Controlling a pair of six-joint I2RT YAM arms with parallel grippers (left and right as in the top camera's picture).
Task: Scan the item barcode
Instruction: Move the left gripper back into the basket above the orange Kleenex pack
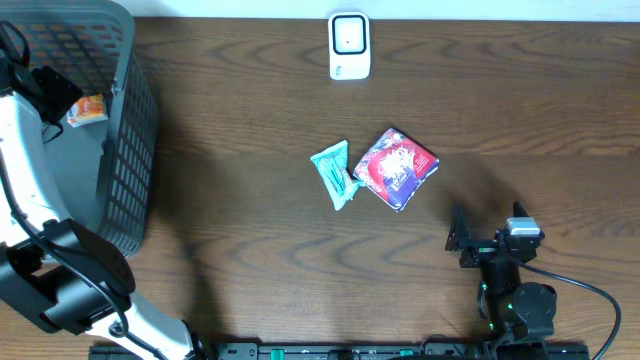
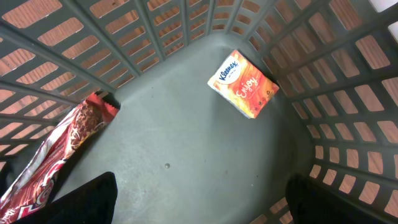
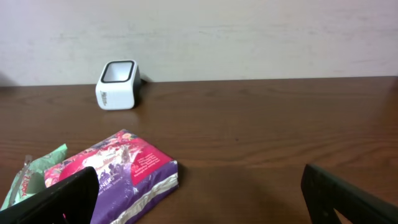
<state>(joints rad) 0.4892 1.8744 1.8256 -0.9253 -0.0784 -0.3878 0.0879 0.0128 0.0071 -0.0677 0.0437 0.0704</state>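
checking both arms: left gripper hangs inside the grey mesh basket at the table's left end, jaws wide apart, nothing between them. below it in the left wrist view we see an orange-and-white kleenex pack lying flat on the basket floor near the far corner. a red snack wrapper leans along the left wall, well apart from the pack. from overhead the left arm covers part of the basket and only the kleenex pack shows inside. right gripper sits low over the dark wood table on the near right side, jaws fully spread and holding nothing. its dark fingers frame the bottom corners of the wrist view. two items lie mid-table, ahead and to the left of it and not touching it. one is a red-and-purple pouch, lying flat and turned diagonally. the other is a teal packet just to its left. their edges meet or nearly meet; we can't tell which. the white barcode scanner stands at the far edge of the table by the wall, dark window facing up, well apart from both items and both grippers.
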